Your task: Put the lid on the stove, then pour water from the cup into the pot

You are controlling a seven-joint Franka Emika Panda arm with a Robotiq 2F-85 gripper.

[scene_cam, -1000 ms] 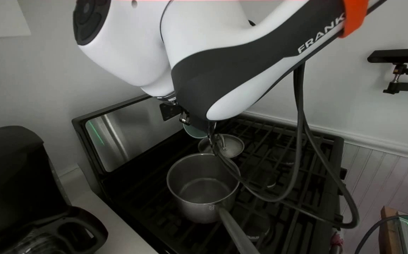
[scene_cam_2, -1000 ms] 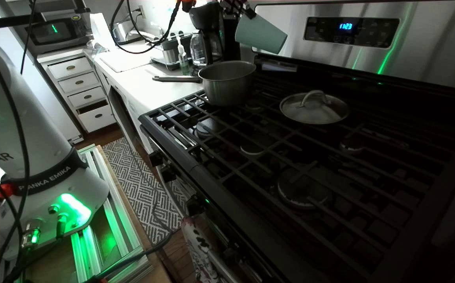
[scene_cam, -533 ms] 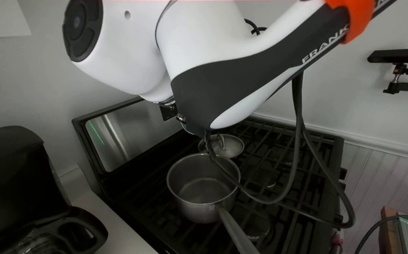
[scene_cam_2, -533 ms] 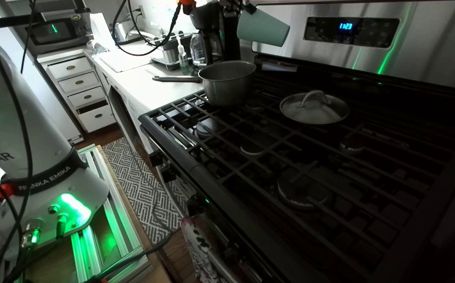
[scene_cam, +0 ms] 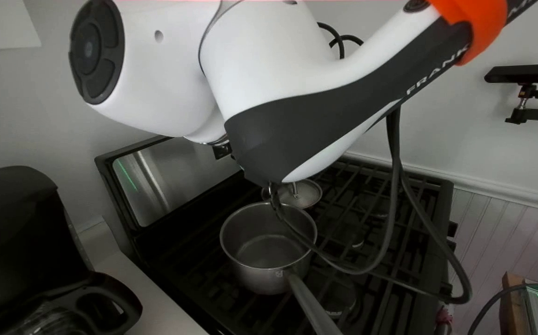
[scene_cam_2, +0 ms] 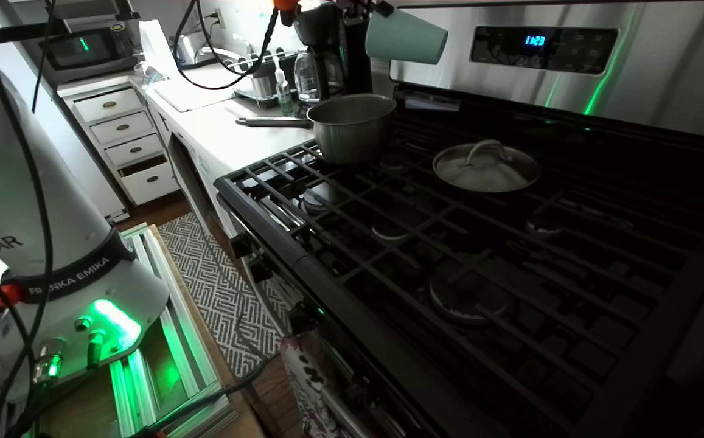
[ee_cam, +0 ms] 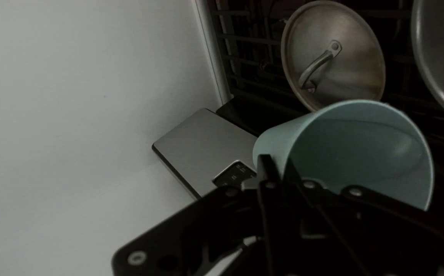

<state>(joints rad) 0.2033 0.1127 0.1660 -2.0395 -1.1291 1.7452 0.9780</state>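
The pincer (ee_cam: 278, 165) has the pale-green tumbler (scene_cam_2: 406, 38) by the rim, and it's tilted, up over the gas range (scene_cam_2: 400, 243)! Down on that range lies the loop-handled lid (scene_cam_2: 487, 173), handle upward, near the stainless saucepan (scene_cam_2: 352, 135) but apart; the saucepan stands upright.

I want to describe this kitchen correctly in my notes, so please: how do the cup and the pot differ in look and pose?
The cup is pale blue-green; the pot is metallic grey. The cup is tilted strongly, held in the air by the tool; the pot stands upright on the stove. The pot has one long handle; the cup shows none. Both have a round, open mouth.
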